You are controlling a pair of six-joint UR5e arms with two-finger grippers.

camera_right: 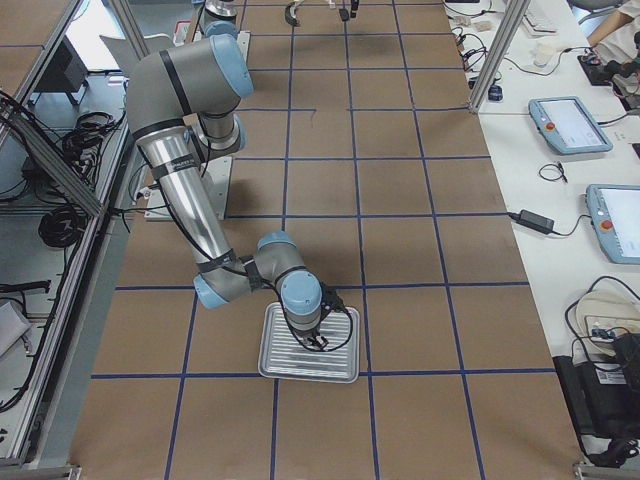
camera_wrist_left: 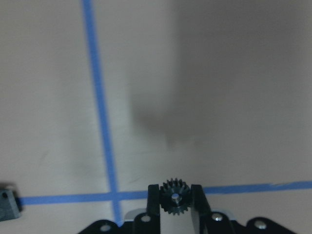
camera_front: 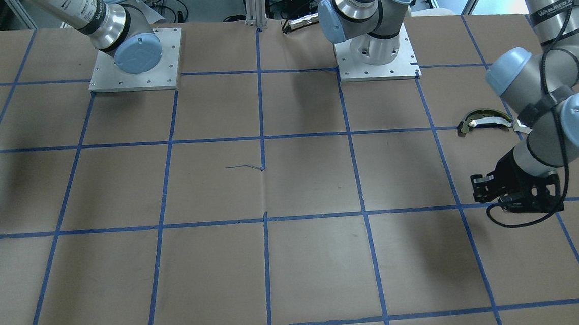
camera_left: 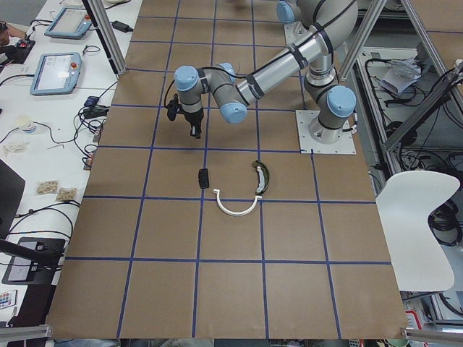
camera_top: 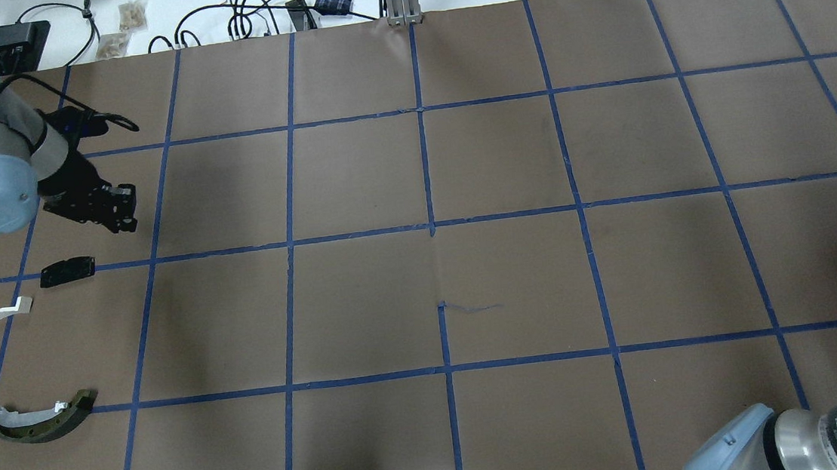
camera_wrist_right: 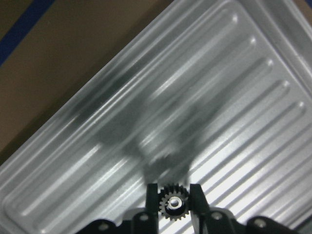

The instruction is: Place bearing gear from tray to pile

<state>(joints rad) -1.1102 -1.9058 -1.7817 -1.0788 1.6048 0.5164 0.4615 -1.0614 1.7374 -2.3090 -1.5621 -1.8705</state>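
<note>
Pinched in the left gripper (camera_wrist_left: 175, 191), fingers nearly shut, a small black toothed bearing gear (camera_wrist_left: 174, 201) hangs above the bench (camera_top: 513, 280). The pile's small flat black plate (camera_top: 67, 271) lies near, toward the robot's edge, at the left end. The right gripper (camera_wrist_right: 174, 189) grips a second gear (camera_wrist_right: 173, 204) over the ribbed silver tray (camera_wrist_right: 234, 97).

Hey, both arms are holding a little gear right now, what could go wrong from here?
1. The left gear is pinched only at the tips of the left tool, in the air near the black plate. Released from that height, it might bounce or roll away.
2. The right gear sits just as shallowly in the right tool over the tray; it may slip during a long carry.
</note>
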